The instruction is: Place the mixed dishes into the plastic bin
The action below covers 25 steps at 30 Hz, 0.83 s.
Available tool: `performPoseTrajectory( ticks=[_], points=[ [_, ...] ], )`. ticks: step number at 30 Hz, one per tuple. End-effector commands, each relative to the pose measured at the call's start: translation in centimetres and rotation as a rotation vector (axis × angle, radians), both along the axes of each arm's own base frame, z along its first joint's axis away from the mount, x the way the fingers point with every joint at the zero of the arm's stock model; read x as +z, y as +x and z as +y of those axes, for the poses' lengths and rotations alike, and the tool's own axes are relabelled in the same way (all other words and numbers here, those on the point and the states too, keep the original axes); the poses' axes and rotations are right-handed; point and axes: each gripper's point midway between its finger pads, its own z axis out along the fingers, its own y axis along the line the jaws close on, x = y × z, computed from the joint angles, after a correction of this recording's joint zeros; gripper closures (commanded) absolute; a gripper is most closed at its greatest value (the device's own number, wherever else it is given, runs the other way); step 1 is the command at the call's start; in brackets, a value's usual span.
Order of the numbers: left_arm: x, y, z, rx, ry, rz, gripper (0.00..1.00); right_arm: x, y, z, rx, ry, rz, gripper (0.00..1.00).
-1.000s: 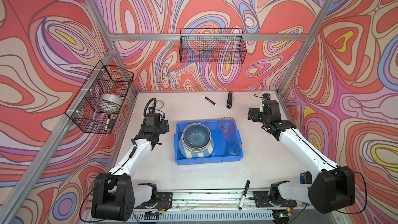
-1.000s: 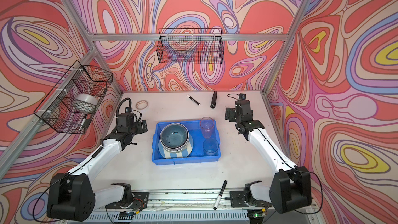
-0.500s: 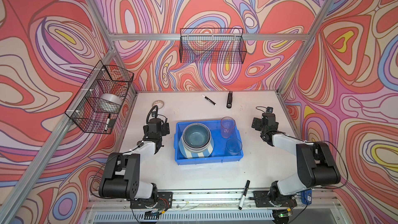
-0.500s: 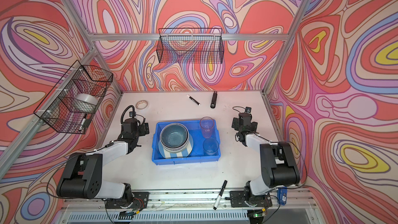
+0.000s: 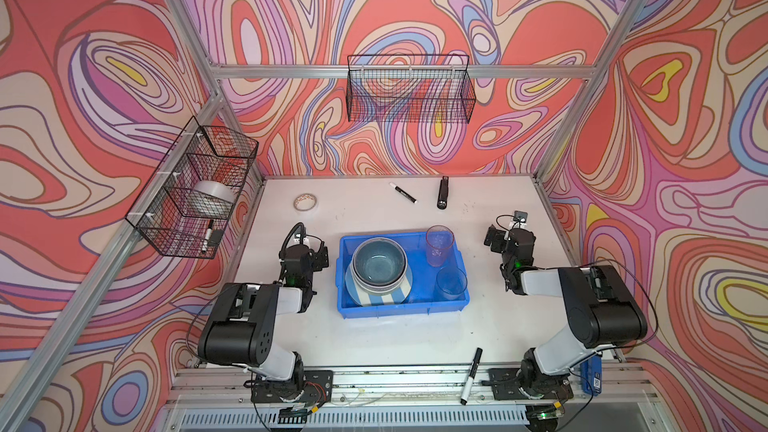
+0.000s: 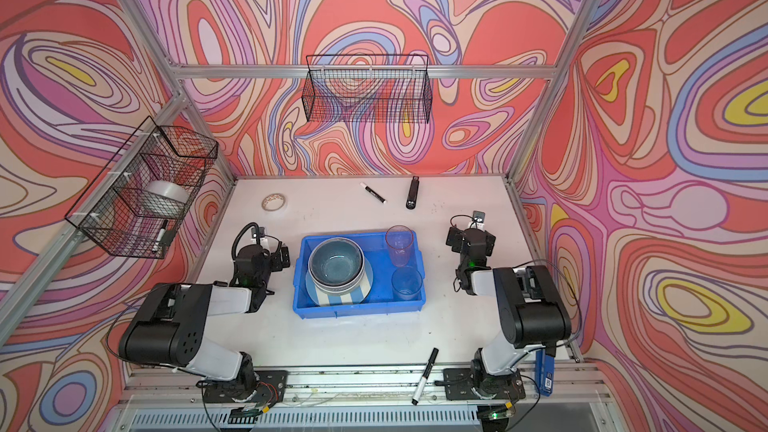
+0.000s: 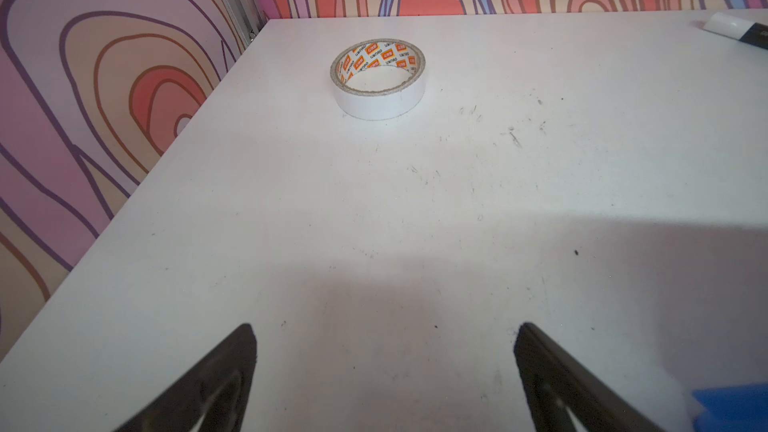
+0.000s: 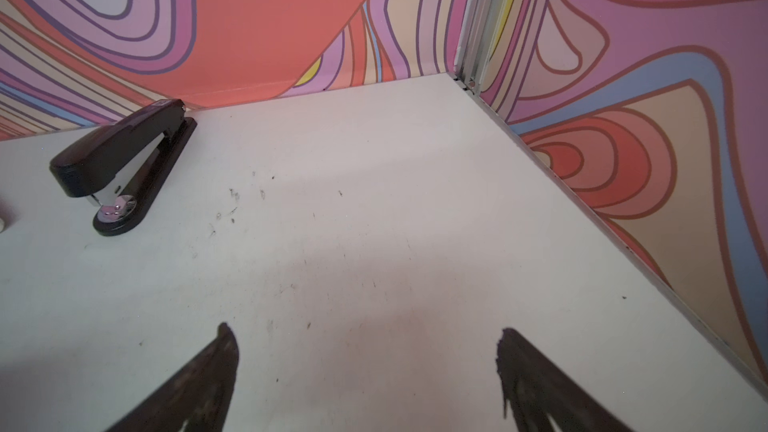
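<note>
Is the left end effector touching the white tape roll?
Apart. The left wrist view shows bare white table between the open left end effector and the white tape roll.

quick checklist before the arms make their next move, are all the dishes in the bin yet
1. bowls stacked on striped plate inside bin: ok
2. pink tumbler and bluish tumbler upright in bin: ok
3. table outside bin shows only tape, stapler and markers, no dishes: ok
4. left gripper open, empty: ok
5. right gripper open, empty: ok
6. more plates hidden under the stack: cannot tell
</note>
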Motion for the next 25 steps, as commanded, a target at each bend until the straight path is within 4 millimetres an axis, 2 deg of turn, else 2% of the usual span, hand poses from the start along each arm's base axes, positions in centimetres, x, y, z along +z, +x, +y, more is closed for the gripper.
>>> performPoseTrajectory(
  ticks=[1,25],
  points=[
    [1.73,0.88,0.22,0.005,0.003,-0.076,0.00,0.37,0.32,0.64,0.053,-0.023,-0.093,0.01],
    [1.66,0.89,0.33,0.010,0.002,-0.075,0.00,0.26,0.38,0.44,0.040,-0.021,-0.080,0.01]
  ],
)
